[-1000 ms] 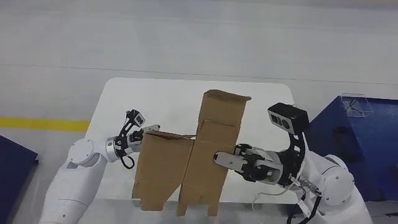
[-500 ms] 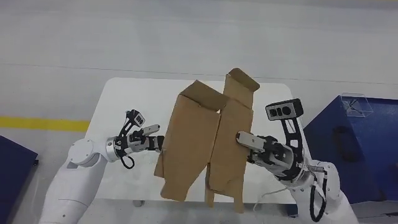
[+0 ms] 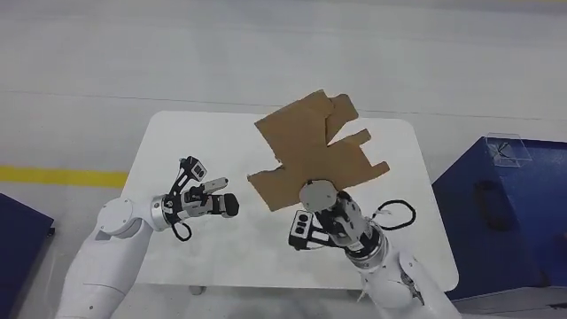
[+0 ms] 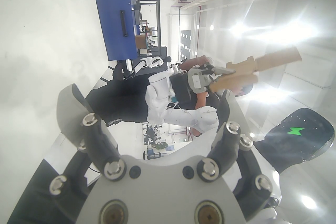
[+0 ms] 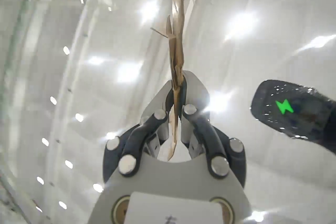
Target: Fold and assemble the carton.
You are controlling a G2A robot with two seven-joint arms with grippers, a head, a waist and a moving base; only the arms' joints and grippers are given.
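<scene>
Pinching carton (image 3: pixel 310 142), right hand (image 5: pixel 176 93) over table (image 3: pixel 190 142)

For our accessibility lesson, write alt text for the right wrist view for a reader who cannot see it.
The right tool is shut on the edge of a flattened brown carton, seen edge-on and pointing away toward a white ceiling with bright lights.

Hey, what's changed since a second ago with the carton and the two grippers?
The right gripper, shut on the carton, turned upward and swung it from hanging over the near edge of the table toward the far side, where it now lies almost flat in the air. The carton came away from the left gripper, which is open. The left arm barely moved.
</scene>
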